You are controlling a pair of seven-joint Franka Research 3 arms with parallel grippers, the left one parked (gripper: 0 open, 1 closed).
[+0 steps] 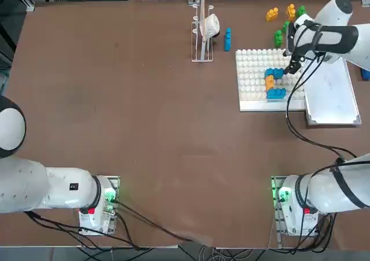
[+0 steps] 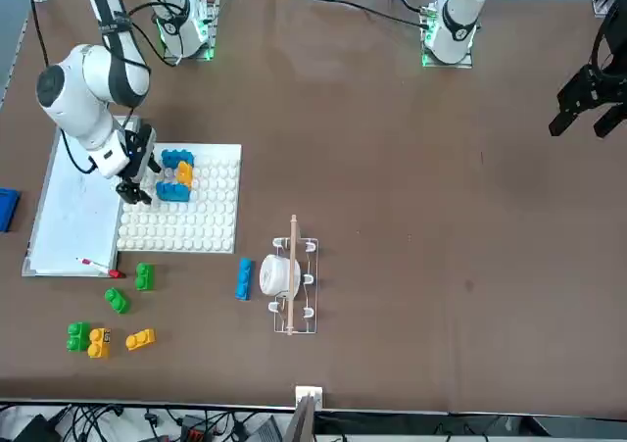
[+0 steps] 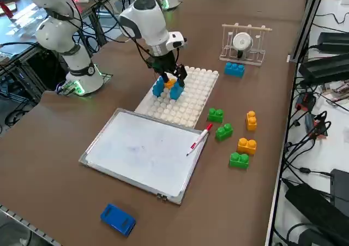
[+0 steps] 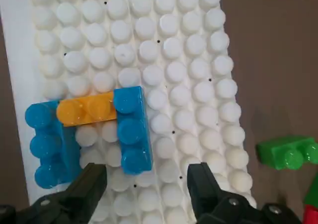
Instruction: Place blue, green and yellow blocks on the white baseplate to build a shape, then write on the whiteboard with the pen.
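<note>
- You see the right end effector [image 4: 149,184] hanging just above the white baseplate [image 1: 251,78], its fingers [image 4: 89,184] spread wide and holding nothing.
- On the baseplate, two blue blocks [image 4: 131,129] stand side by side with a yellow block [image 4: 87,110] bridging them, near the middle of the plate in the top view.
- The whiteboard [image 3: 142,150] lies touching the baseplate's side; the pen [image 3: 199,138] rests on its edge nearest the loose blocks.
- Loose green blocks [image 3: 223,131] and yellow ones [image 3: 246,145] sit on the surface [image 1: 144,128], at about 1 o'clock of the baseplate in the top view.
- One more blue block [image 2: 243,277] lies beside a small rack [image 2: 291,275].
</note>
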